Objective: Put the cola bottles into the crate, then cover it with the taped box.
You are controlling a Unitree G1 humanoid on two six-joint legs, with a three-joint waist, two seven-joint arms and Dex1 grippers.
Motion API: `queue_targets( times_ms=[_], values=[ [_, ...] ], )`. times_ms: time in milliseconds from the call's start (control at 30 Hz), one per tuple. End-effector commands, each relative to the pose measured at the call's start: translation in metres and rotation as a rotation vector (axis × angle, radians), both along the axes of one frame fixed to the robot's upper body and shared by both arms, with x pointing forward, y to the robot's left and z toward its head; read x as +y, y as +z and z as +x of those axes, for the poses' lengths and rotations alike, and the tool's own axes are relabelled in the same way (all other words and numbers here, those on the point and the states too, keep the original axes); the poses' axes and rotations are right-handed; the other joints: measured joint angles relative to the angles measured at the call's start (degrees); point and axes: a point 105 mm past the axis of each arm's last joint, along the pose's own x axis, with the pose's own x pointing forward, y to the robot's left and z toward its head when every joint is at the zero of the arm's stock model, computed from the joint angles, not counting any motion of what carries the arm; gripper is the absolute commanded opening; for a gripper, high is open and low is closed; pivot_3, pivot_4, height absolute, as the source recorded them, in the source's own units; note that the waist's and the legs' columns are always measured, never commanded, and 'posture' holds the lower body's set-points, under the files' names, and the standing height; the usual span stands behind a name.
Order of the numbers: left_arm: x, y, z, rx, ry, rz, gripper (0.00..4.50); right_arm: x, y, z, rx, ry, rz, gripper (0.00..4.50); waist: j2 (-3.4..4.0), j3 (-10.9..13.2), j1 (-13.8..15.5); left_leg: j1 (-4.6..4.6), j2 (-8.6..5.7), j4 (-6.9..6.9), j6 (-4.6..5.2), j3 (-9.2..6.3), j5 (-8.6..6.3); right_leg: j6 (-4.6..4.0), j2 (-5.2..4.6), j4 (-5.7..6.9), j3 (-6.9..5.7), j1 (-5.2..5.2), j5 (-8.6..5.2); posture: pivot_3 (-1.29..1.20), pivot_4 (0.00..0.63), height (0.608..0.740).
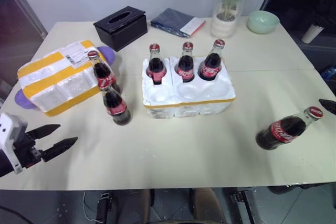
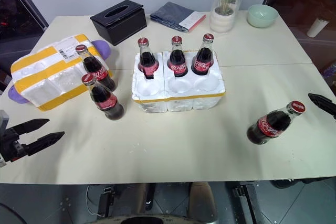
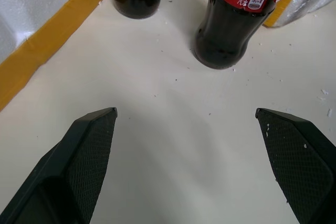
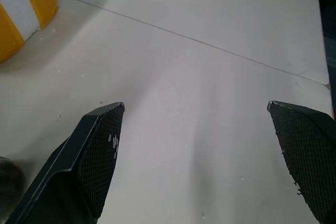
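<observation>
Three bottles (image 1: 185, 62) stand in the back row of the crate (image 1: 188, 96). Two bottles (image 1: 114, 104) stand beside the taped box (image 1: 56, 76), one bottle (image 1: 287, 128) stands on the desk (image 1: 173, 145) at the right. The left pincer (image 1: 56, 139) and right pincer (image 4: 197, 145) are both wide, holding nothing.

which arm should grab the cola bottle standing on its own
Right. The lone cola bottle is on the table's right side, just beside the open right end effector; the left end effector sits far across, nearer the two standing bottles.
</observation>
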Motion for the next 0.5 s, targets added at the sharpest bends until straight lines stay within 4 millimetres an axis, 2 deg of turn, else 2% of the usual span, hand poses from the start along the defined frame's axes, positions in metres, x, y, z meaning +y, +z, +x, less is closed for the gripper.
queue_targets(
  times_ms=[33, 367, 500],
  values=[
    [-0.001, 0.008, 0.001, -0.021, -0.021, 0.020, 4.43, -0.003, 0.009, 0.000, -0.036, -0.011, -0.010, 4.50, 0.00, 0.0, 0.0, 0.00, 0.00, 0.00, 0.00, 0.00, 0.00, 0.00, 0.00, 0.00, 0.00, 0.00, 0.00, 0.00, 0.150, 0.740],
    [0.002, 0.012, 0.009, -0.048, -0.005, 0.016, 4.43, -0.006, 0.005, -0.003, -0.015, -0.013, 0.020, 4.50, 0.01, 0.0, 0.0, 0.03, 0.00, 0.04, 0.00, 0.00, 0.00, 0.00, 0.01, 0.09, 0.01, 0.01, 0.00, 0.00, 0.150, 0.740],
    [-0.002, 0.027, 0.019, -0.100, -0.032, 0.000, 4.43, -0.009, 0.018, 0.001, -0.033, -0.015, 0.022, 4.50, 0.01, 0.0, -0.1, 0.05, 0.00, 0.12, 0.00, 0.00, 0.01, 0.00, 0.02, 0.18, 0.01, 0.03, 0.01, 0.00, 0.150, 0.740]
  ],
)
